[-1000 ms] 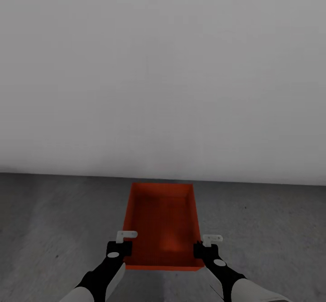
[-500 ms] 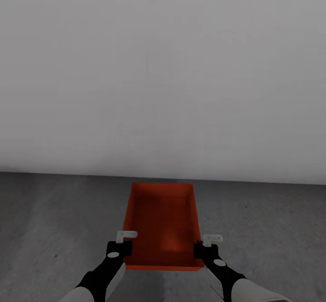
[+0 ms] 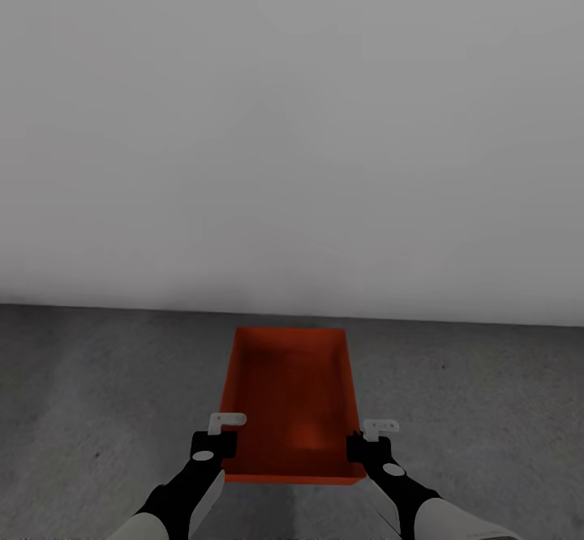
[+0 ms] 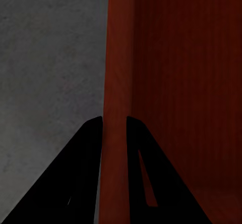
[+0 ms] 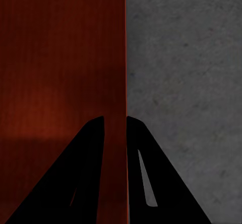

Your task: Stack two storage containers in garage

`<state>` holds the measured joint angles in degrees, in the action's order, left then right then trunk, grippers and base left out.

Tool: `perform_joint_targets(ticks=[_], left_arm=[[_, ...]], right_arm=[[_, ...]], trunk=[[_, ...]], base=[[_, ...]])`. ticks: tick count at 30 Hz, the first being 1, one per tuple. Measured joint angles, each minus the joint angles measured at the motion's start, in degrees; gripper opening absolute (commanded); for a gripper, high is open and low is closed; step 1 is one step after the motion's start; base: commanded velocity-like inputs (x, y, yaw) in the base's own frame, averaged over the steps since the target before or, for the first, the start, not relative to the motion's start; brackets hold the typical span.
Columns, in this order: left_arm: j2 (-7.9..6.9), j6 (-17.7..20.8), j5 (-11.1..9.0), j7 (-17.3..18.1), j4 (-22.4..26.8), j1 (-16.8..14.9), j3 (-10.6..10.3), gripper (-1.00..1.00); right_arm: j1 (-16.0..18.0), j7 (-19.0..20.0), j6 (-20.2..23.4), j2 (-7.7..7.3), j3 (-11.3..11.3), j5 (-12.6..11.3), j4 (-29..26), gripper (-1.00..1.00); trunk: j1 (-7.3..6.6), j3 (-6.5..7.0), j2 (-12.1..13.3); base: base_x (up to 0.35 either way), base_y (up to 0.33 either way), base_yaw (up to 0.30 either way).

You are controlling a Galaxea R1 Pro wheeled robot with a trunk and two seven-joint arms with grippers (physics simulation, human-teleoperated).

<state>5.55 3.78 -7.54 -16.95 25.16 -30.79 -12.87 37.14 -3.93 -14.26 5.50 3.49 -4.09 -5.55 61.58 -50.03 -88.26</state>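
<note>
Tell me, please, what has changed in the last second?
The wall-floor line sits slightly higher in the head view, so the camera moved. The left gripper and right gripper still clamp the storage container by its side walls.

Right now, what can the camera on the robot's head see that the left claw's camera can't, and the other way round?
Head camera alone: the whole open-topped red-orange storage container, the white-grey wall behind it, and the right claw pinching the container's right wall.

Left wrist camera alone: a close look at the left claw, one dark finger outside the container's thin wall and one inside.

Both: the container, the left claw gripping it, and the dark grey concrete floor.
</note>
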Motion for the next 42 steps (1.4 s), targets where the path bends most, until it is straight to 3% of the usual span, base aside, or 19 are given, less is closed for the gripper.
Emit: perform_joint_targets(ticks=[42], left_arm=[[0.0,0.0,0.0,0.0,0.0,0.0,0.0,-1.0]], right_arm=[[0.0,0.0,0.1,0.0,0.0,0.0,0.0,-1.0]], trunk=[[9.23,-7.67,-16.8]], base=[[0.0,0.0,0.0]])
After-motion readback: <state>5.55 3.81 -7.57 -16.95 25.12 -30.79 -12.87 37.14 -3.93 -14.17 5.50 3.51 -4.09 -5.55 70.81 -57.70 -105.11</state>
